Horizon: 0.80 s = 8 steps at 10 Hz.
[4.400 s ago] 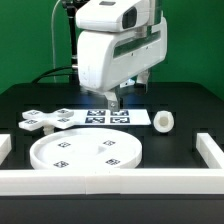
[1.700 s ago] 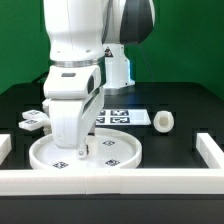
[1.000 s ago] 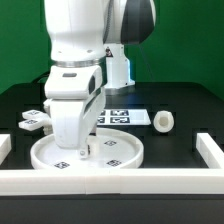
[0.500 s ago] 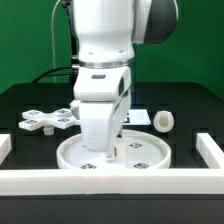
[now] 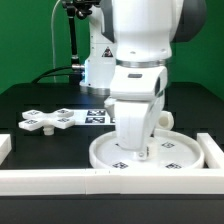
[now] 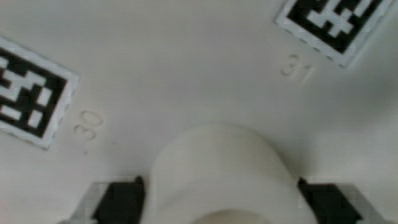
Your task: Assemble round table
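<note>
Round disc (image 5: 182, 153) lies flat at the front of the desk (image 5: 40, 150), toward the exterior view's right, with the gripper (image 5: 137, 150) closed on its raised centre hub. Nothing is joined yet: the cross-shaped base (image 5: 50, 121) lies well apart, and the leg (image 5: 172, 118) peeks out behind the arm. Half a second ago disc and gripper sat nearer the middle; both have slid right.
</note>
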Available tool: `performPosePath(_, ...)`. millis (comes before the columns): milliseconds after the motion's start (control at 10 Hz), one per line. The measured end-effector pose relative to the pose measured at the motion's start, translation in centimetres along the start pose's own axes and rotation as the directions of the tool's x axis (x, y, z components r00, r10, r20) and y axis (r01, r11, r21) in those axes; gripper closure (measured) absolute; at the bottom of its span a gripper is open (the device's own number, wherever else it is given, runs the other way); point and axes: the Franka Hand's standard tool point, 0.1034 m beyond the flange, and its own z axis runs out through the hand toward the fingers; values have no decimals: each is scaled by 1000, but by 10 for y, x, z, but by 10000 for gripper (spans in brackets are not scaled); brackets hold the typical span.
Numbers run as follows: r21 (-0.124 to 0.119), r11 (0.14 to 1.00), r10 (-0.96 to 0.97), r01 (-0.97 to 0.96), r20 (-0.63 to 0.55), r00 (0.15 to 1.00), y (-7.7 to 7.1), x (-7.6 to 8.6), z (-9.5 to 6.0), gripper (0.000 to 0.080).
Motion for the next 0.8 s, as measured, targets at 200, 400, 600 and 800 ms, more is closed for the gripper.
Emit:
performPosePath(200,-3,1000,9,-9,4,1000,0,0,0,389)
performPosePath(400,-3,1000,9,-9,3,1000,0,-1,0,389)
performPosePath(600,-2,1000,9,-9,3,1000,0,-1,0,381)
performPosePath(800,-1,1000,13,-13,4,1000,0,-2,-1,208)
